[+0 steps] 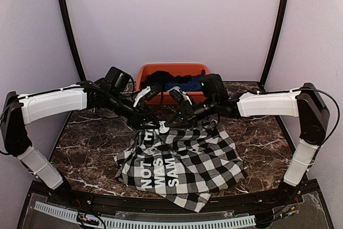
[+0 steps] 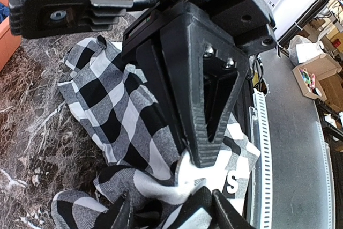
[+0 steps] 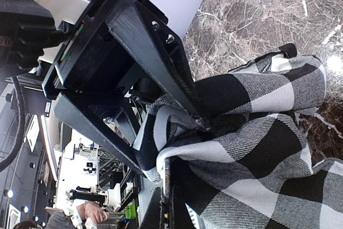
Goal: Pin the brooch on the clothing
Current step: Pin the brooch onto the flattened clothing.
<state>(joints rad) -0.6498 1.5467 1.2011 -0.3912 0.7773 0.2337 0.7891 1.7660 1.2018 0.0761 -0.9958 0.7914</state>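
Observation:
The black-and-white check clothing [image 1: 187,159] lies rumpled at the table's middle, its white block letters [image 1: 155,175] facing up. Both grippers meet at its far edge. My right gripper [image 1: 170,123] [image 3: 167,164] is shut on a raised fold of the shirt [image 3: 268,148]; in the left wrist view its tip [image 2: 206,162] digs into white cloth. My left gripper [image 1: 155,126] [image 2: 166,191] has its jaws apart around the same bunched fold [image 2: 107,100]. In the right wrist view its fingers [image 3: 161,68] straddle the cloth. No brooch shows.
An orange bin [image 1: 170,71] stands at the back centre, holding a black garment [image 1: 158,76] and a blue one [image 1: 179,85]. The dark marble table [image 1: 91,138] runs left and right of the shirt. A white toothed strip [image 1: 161,221] lines the near edge.

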